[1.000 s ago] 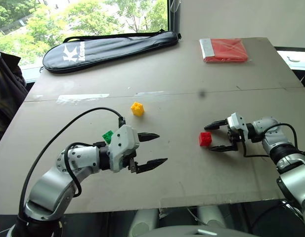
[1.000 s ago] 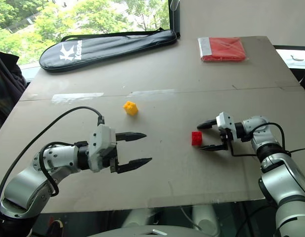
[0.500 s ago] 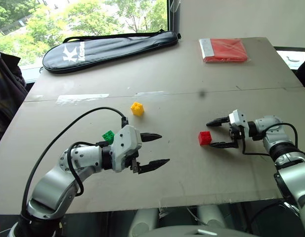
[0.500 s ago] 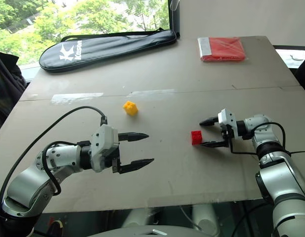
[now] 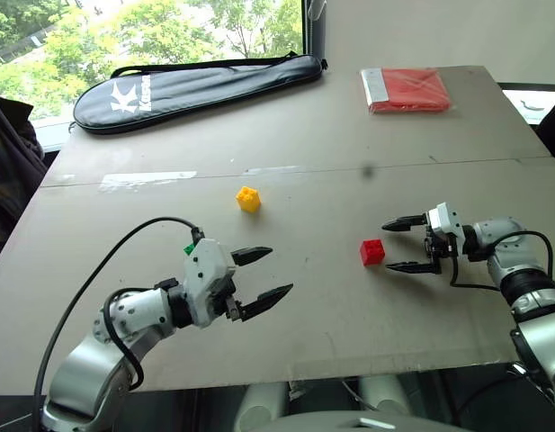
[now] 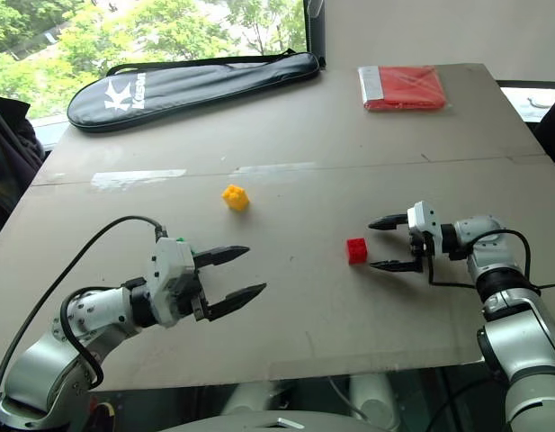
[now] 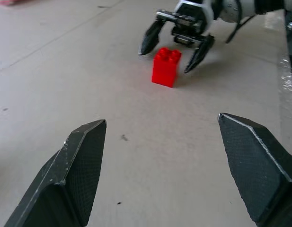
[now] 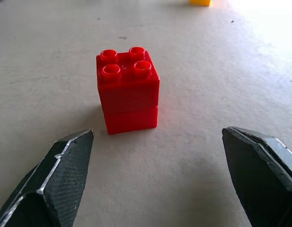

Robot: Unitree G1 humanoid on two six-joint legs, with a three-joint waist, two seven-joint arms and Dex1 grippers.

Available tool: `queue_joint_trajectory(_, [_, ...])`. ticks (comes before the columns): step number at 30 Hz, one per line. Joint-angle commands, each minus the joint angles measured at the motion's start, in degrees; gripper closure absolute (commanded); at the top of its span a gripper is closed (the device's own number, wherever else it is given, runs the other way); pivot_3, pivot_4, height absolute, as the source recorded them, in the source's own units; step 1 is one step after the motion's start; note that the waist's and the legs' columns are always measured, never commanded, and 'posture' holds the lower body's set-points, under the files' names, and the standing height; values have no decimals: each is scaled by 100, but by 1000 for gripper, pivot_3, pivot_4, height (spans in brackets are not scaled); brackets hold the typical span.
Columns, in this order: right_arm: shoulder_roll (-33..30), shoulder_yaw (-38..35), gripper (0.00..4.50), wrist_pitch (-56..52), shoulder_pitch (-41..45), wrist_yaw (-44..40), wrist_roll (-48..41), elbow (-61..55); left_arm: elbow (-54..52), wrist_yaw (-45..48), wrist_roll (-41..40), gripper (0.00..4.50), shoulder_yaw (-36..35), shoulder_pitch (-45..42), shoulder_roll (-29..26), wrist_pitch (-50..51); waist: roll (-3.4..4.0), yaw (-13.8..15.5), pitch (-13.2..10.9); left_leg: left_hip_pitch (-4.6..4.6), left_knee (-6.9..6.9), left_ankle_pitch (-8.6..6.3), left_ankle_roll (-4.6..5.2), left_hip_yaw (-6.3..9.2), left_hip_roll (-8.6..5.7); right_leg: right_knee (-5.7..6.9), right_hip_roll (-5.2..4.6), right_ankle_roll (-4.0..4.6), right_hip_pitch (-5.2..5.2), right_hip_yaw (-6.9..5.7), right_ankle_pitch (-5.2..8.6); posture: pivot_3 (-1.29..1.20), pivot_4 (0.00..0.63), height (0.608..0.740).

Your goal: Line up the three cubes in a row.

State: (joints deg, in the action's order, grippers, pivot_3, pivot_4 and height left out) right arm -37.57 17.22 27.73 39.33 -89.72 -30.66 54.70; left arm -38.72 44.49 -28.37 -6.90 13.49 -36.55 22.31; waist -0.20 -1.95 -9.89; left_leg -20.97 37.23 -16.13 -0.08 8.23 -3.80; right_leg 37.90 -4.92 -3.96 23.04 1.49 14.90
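Right gripper (image 5: pixel 405 245) spread wide, empty, pointing at the red cube (image 5: pixel 372 252), which stands upright on the table (image 5: pixel 349 153) just past its fingertips, not between them. Left gripper (image 5: pixel 262 274) likewise spread, holding nothing. Green cube (image 5: pixel 189 248) tucked right behind that gripper's body, nearly all hidden; probably upright, hard to confirm. Yellow cube (image 5: pixel 248 199) well beyond the left fingertips, apart from the others.

Risks, as a judgement: closing early could nudge or topple the red cube; swinging the left arm back could knock the unseen green one further out of line.
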Motion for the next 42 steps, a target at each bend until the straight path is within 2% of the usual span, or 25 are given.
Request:
queue_joint_trajectory(1, [-481, -559, 42, -522, -566, -278, -807, -941, -357, -1021, 224, 646, -451, 640, 932, -585, 0, 22, 1, 0, -1, 0, 0, -2, 1, -3, -3, 0, 0, 4, 0, 0, 150, 732])
queue_joint_trajectory(5, [-839, -893, 42, -1058, -1373, -278, -1337, -1845, -140, -1441, 786, 646, -565, 1043, 1422, -1122, -1, 142, 0, -6, 1, -7, 10, 4, 2, -5, -12, 0, -1, -1, 0, 0, 150, 732])
queue_joint_trajectory(8, [-955, -1219, 42, -1540, -1999, -278, -2126, -2654, 227, -1695, 1007, 646, -700, 1056, 1652, -1460, 3, 174, 2, -4, 7, -18, 30, 0, 4, -4, -10, 1, -4, -2, 1, 0, 150, 732])
queue_joint_trajectory(15, [-945, -1735, 42, -1790, -2821, -278, -2933, -3889, 1215, -1749, 1141, 646, -1036, 970, 1731, -2060, 4, 147, 4, 2, 15, -18, 35, -12, 4, -2, 2, -6, -7, 6, -12, 0, 150, 732])
queue_joint_trajectory(25, [-729, -2137, 42, -2184, -2742, -278, -2613, -4174, 2081, -1674, 1097, 646, -977, 346, 1618, -2212, 3, 182, 4, 0, 18, -17, 34, -8, 2, -3, 13, -11, -7, 2, -16, 0, 150, 732])
queue_joint_trajectory(34, [-346, -2485, 42, -2405, -2730, -217, -2178, -4428, 2883, -1729, 1479, 646, -658, -162, 1538, -2348, 3, 190, 5, -2, 18, -16, 31, -7, 1, -3, 13, -12, -5, 1, -16, 0, 150, 732])
queue_joint_trajectory(42, [-105, -2717, 42, -2623, -2768, -243, -1989, -4548, 4060, -525, 1318, 646, -547, -690, 852, -2782, 8, 184, 8, 0, 18, -15, 29, -3, 2, 2, 13, -11, -4, -2, -16, 0, 150, 732])
